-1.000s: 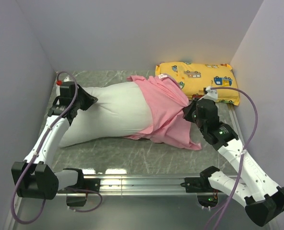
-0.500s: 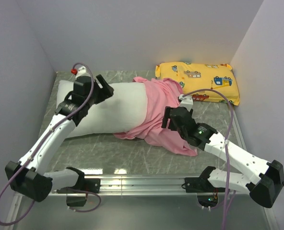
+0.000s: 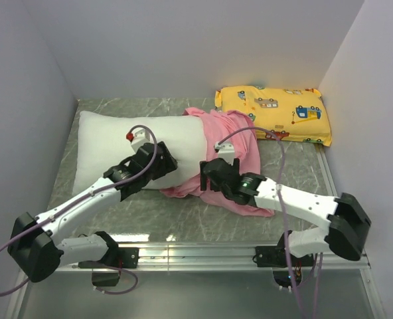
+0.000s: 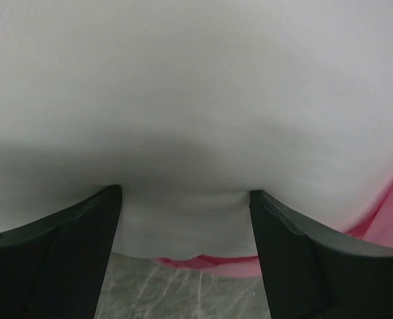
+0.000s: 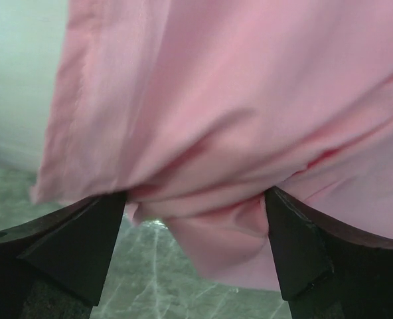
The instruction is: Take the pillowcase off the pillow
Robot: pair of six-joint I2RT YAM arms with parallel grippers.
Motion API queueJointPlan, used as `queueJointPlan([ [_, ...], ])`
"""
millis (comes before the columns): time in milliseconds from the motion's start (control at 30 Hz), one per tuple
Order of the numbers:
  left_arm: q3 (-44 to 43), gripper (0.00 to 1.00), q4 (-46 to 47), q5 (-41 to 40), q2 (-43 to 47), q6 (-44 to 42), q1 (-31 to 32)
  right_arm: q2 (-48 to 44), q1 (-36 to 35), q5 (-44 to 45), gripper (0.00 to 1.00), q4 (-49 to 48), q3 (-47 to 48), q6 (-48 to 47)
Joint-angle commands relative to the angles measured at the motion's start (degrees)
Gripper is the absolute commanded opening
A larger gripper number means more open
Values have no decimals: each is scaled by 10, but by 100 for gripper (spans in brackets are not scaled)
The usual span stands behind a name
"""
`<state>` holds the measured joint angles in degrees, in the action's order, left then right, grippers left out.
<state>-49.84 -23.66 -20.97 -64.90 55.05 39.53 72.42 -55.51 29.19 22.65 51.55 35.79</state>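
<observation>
The plump white pillow (image 3: 123,143) lies flat across the left and middle of the table. The pink pillowcase (image 3: 236,156) is bunched over its right end and spills onto the marble in front. My left gripper (image 3: 164,163) is at the pillow's near edge, next to the pink hem. In the left wrist view the left gripper (image 4: 185,199) is open, with the pillow's (image 4: 196,100) bulging edge between its fingers and a strip of pillowcase (image 4: 213,263) under it. My right gripper (image 3: 205,175) sits at the pink hem. That right gripper (image 5: 195,199) is open, a fold of pillowcase (image 5: 249,119) between its fingers.
A smaller yellow pillow (image 3: 274,113) printed with cartoon vehicles lies at the back right, touching the pink fabric. Walls close in the table (image 3: 183,216) on the left, back and right. Bare marble runs along the near edge in front of both arms.
Both grippers have opened and let go of what they held. Both arms swung inward to the near edge at the pillow's middle. The pillow has dropped flat and the pillowcase has slumped.
</observation>
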Motion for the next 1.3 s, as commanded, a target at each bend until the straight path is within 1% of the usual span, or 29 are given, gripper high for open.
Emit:
queueJointPlan([
  [0,9,84,56,-42,-41,44,6,55,-4,31,91,-37,24,13],
  [33,8,83,55,-52,-53,48,6,66,-4,32,91,-42,26,13],
  [67,5,81,51,-65,-64,51,6,79,-2,32,88,-45,26,9],
  [100,2,77,49,-88,-75,53,5,83,-2,34,84,-45,26,9],
  [133,0,49,46,-99,-92,53,3,85,-2,46,77,-36,27,9],
  [167,-3,31,47,-103,-97,52,0,81,-2,52,57,-29,27,11],
  [200,-4,14,51,-97,-101,38,-15,75,0,60,44,-22,23,13],
  [233,-5,0,55,-95,-99,33,-23,67,4,68,33,-11,21,14],
  [267,-11,0,56,-93,-95,27,-32,43,7,71,21,-6,17,10],
  [333,-27,0,54,-92,-73,5,-60,16,20,76,16,9,5,9],
  [367,-36,0,49,-93,-64,-3,-71,-13,24,76,14,13,0,5],
  [400,-45,0,43,-92,-46,-19,-101,-28,31,76,14,17,-7,3],
  [467,-73,0,35,-67,-28,-36,-138,-64,53,75,13,27,-15,-4],
  [500,-81,0,34,-58,-11,-52,-172,-74,64,73,12,29,-22,-5],
  [533,-98,0,32,-51,-4,-60,-187,-83,87,68,11,33,-26,-9],
  [633,-134,1,16,-36,9,-80,-227,-112,123,47,8,33,-41,-21],
  [733,-155,1,5,-19,15,-91,-258,-136,158,40,3,42,-46,-25],
  [800,-156,1,6,7,20,-92,-284,-149,184,37,1,49,-44,-27],
  [900,-159,0,8,35,26,-93,-312,-170,216,24,0,57,-40,-33],
  [1033,-158,0,7,60,26,-92,-325,-200,241,26,0,82,-14,-37],
  [1167,-146,1,15,73,32,-90,-327,-224,271,24,0,106,39,-47],
  [1267,-141,0,14,80,33,-92,-328,-234,293,32,0,119,106,-59],
])
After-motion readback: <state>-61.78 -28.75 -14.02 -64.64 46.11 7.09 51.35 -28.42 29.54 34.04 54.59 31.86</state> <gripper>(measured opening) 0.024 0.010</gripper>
